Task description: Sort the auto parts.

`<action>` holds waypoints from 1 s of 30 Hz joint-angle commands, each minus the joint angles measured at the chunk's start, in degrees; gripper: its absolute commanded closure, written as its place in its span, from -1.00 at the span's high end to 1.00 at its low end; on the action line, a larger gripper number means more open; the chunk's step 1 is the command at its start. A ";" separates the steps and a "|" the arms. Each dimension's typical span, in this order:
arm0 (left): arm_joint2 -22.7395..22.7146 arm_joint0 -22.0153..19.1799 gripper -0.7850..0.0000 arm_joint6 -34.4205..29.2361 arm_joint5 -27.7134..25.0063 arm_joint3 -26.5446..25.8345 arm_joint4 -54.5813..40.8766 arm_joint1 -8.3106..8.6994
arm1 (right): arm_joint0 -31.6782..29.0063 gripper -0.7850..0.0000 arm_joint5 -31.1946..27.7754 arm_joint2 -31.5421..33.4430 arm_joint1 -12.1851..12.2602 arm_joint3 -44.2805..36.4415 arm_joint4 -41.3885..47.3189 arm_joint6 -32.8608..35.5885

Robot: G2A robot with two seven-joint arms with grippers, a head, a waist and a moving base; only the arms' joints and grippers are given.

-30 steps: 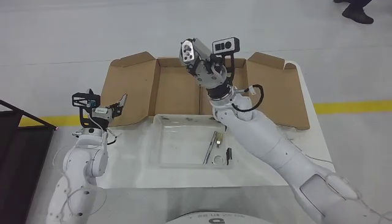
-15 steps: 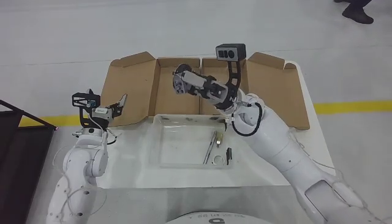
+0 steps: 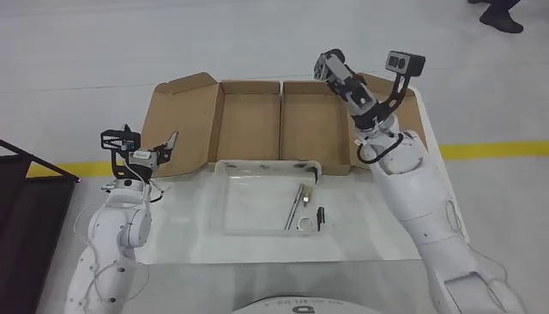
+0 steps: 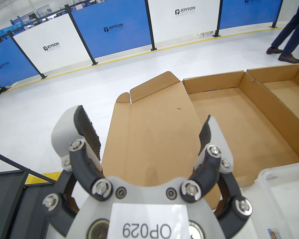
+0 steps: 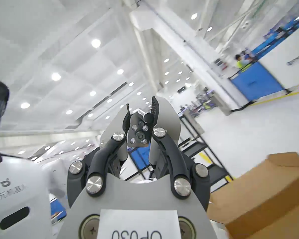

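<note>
Fingers (image 5: pixel 166 119) of the right gripper (image 5: pixel 140 106) pinch a small metal part (image 5: pixel 138 131), raised beside the cardboard box (image 3: pixel 249 129) — the left gripper (image 4: pixel 144 123) gapes wide, unladen.

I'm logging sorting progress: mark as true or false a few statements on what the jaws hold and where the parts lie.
1. On the right gripper the jaws are shut on a small metal part. True.
2. On the left gripper the jaws hold a part. False: they are open and empty.
3. The clear tray holds a long metal strip and a small black part. True.
4. The cardboard boxes hold several parts. False: their visible floors are bare.
</note>
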 commanded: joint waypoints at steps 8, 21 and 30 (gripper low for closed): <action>0.00 0.00 1.00 0.00 0.00 0.00 0.00 0.00 | -3.22 -1.00 9.86 2.27 0.11 5.05 -17.77 -9.54; 0.00 0.00 1.00 0.00 0.00 0.00 0.00 0.00 | -3.17 -1.00 29.62 1.85 0.70 8.58 -34.61 -5.62; 0.00 0.00 1.00 0.00 0.00 0.00 0.00 0.00 | 0.06 -1.00 37.76 0.21 0.94 13.38 -41.97 0.36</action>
